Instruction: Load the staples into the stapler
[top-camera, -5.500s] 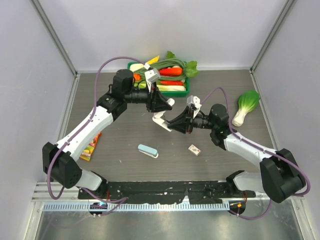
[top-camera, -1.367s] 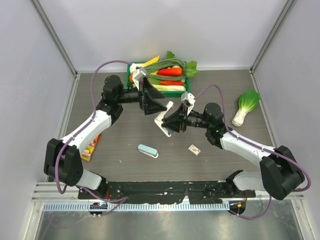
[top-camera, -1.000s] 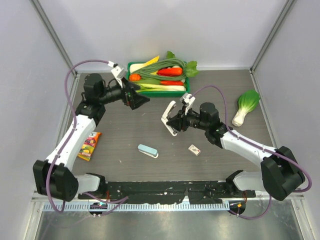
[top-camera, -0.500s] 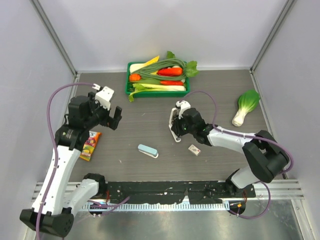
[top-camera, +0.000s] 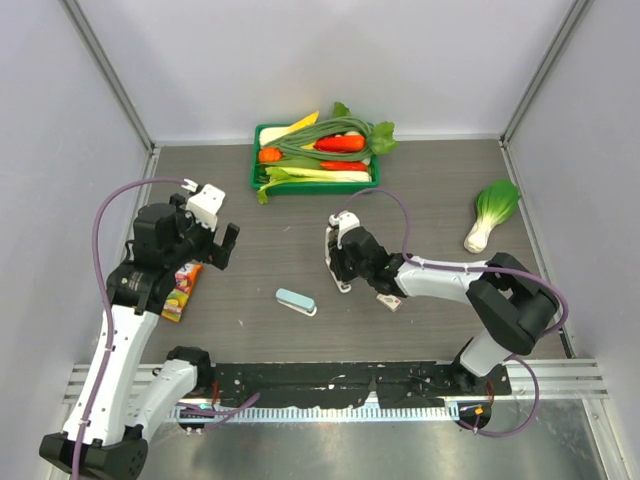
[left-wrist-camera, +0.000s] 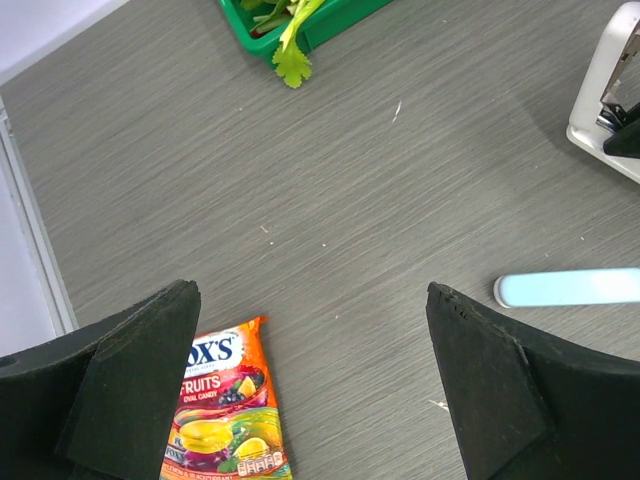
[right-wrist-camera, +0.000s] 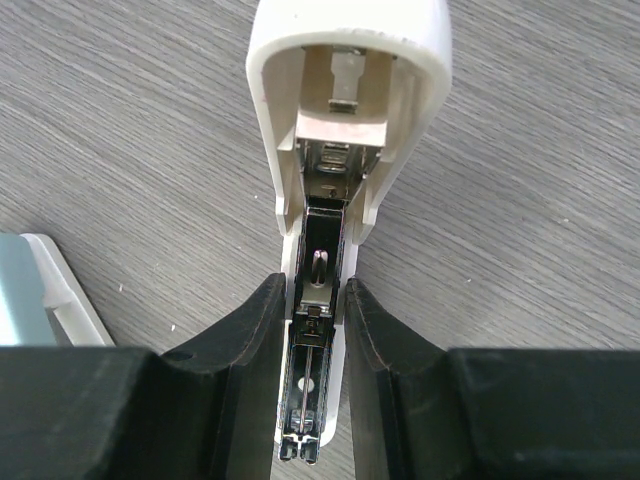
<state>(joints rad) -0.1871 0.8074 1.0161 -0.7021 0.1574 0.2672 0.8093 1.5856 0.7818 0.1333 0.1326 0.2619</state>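
Note:
The white stapler (top-camera: 331, 258) is in the middle of the table, its lid swung open. My right gripper (top-camera: 340, 264) is shut on its base. In the right wrist view the lid (right-wrist-camera: 350, 60) stands up ahead, and the bare metal magazine (right-wrist-camera: 318, 380) lies between my fingers (right-wrist-camera: 262, 340). The staples (top-camera: 391, 300), a tiny whitish box, lie on the table just right of that gripper, partly under the arm. My left gripper (top-camera: 222, 250) hovers open and empty over the table's left side (left-wrist-camera: 310, 300), far from the stapler (left-wrist-camera: 608, 90).
A light blue oblong object (top-camera: 295, 301) lies near and left of the stapler (left-wrist-camera: 570, 288) (right-wrist-camera: 20, 290). A candy bag (top-camera: 180, 290) (left-wrist-camera: 225, 410) lies under the left arm. The green vegetable tray (top-camera: 262, 130) is at the back, a bok choy (top-camera: 492, 212) at the right.
My left arm has pulled away from the stapler to the table's left side. My right gripper has brought the open stapler down and slightly nearer.

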